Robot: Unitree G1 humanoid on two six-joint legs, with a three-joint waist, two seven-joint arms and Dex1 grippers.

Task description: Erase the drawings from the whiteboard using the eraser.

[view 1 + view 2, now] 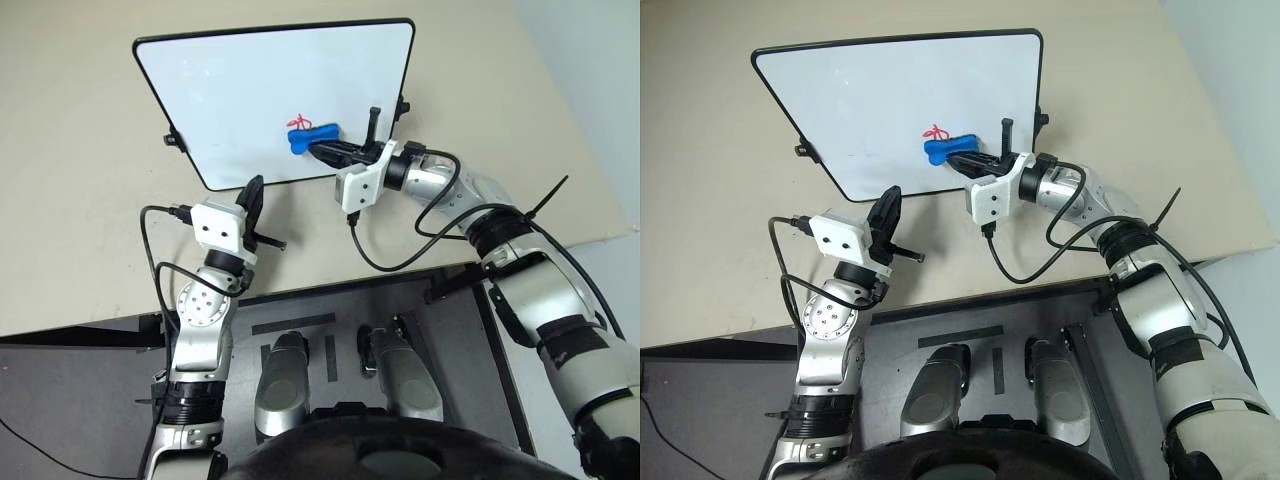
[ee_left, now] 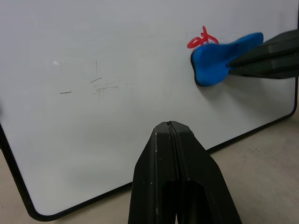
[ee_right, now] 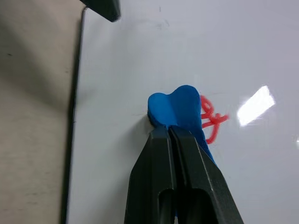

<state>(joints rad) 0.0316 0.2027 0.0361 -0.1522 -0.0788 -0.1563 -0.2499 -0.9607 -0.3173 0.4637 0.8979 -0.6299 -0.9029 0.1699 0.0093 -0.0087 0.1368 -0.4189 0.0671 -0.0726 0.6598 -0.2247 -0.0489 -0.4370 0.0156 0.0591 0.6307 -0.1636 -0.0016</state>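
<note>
Eraser [image 1: 310, 136]: blue, bone-shaped, centre of the head view, lower right part of the whiteboard [image 1: 230, 90], its far end pressed to the board surface just below the drawings [image 1: 298, 121]. Red scribble still legible, touching the eraser's upper edge. Faint grey marks mid-board in the left wrist view. Right gripper [image 1: 335, 150]: fingers clenched on the eraser's near end, reaching in from right of centre. Left gripper [image 1: 253, 195]: fingers pressed together, nothing between them, just below the board's bottom edge, lower left of centre. Board stands on the beige table [image 1: 70, 200].
</note>
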